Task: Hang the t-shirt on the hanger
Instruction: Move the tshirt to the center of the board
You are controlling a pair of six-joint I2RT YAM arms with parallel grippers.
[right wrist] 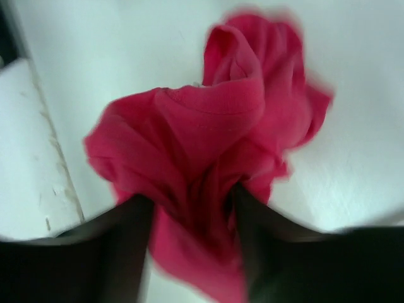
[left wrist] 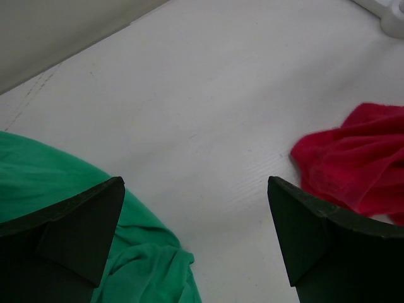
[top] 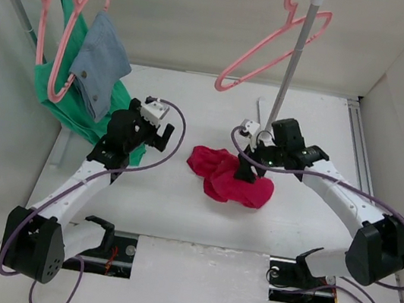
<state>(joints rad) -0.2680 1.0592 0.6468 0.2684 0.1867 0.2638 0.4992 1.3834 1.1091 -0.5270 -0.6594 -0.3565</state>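
View from above the table. The t-shirt (top: 232, 178) lies crumpled in a heap on the table (top: 170, 208), below and apart from the hanger (top: 256, 45), which hangs bare on the rail. The right gripper (top: 246, 175) stands in the heap, its fingers (right wrist: 136, 227) partly apart with a fold of cloth between them (the wrist view is blurred, so whether they pinch it cannot be told). The left gripper (left wrist: 196, 208) is spread wide and empty, just beside the green garment (left wrist: 50, 183). The shirt looks light, limp and shapeless; it will likely sag from any single hold, so the ribbed neck or a shoulder seam is the better purchase.
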